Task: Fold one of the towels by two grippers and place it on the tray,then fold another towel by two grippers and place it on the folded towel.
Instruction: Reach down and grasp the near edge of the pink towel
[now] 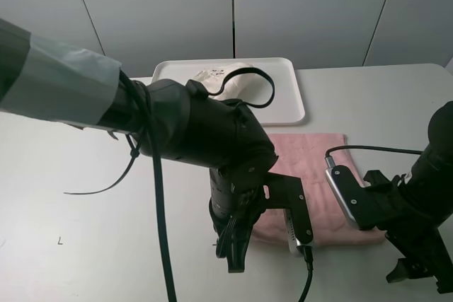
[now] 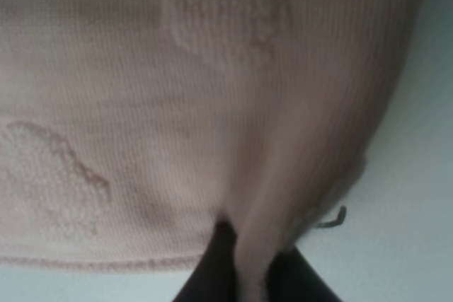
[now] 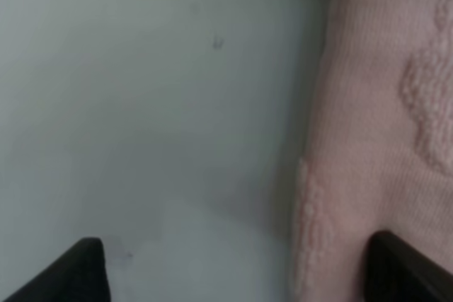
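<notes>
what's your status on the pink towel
Left gripper shut on pink towel edge. Right gripper open, straddling its edge. Cream towel on tray.

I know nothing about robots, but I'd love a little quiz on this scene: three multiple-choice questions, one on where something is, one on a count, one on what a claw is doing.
1. Where does the cream towel lie?
A on the floor
B on the tray
C draped over an arm

2. How many towels show in the high view?
A one
B two
C four

3. What is the left gripper doing?
A standing wide open
B gripping the tray
C shut on the pink towel

Answers:
1 B, it sits inside the tray's rim.
2 B, one is cream and one is pink.
3 C, its wrist view shows pink cloth pinched between the black fingers.
</notes>
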Robot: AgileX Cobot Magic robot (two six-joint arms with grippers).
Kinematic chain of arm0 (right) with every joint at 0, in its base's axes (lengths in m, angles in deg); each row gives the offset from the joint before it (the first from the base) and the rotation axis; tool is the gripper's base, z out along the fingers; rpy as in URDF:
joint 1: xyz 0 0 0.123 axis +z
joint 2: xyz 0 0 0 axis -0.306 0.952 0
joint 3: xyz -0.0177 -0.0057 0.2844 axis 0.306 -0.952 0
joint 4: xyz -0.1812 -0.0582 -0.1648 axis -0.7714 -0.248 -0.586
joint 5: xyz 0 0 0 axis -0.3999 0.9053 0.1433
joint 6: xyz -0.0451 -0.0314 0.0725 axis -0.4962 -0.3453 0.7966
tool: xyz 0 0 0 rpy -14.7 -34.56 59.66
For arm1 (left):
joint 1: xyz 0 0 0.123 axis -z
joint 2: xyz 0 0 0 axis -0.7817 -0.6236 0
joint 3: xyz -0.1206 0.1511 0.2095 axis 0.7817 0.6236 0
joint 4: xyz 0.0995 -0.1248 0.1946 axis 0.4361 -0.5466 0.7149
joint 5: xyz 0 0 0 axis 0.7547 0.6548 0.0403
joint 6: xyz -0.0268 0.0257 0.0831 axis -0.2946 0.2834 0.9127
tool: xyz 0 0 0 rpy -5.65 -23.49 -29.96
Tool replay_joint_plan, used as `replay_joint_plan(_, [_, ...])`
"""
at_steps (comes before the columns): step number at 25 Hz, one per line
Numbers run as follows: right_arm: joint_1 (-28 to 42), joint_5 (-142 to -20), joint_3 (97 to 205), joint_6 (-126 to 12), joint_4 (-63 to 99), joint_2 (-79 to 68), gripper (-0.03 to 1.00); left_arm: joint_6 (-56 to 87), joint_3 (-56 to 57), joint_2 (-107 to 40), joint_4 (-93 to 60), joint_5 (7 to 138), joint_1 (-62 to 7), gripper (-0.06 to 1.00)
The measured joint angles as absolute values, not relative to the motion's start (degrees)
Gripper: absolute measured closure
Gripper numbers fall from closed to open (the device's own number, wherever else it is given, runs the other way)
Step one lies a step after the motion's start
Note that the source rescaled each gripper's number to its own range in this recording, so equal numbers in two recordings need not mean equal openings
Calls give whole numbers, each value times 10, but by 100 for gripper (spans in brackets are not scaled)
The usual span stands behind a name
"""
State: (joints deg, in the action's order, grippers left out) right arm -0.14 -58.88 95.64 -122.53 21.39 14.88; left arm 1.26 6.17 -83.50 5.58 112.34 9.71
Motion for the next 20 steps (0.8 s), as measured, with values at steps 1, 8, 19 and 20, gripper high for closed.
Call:
replay_joint_plan(1, [-1,-593,956,-1225,213,149,19,13,62,-835,56,1123,97,94])
replay_joint_plan(8, [-1,-610,956,-1219,195,149,25,10,62,-835,56,1123,97,94])
replay_joint_plan(19, [-1,-662,932,-1208,168,149,39,9,62,-835,57,1123,97,94])
replay_joint_plan(20, [-1,-664,930,-1207,167,147,45,10,62,-835,57,1123,97,94])
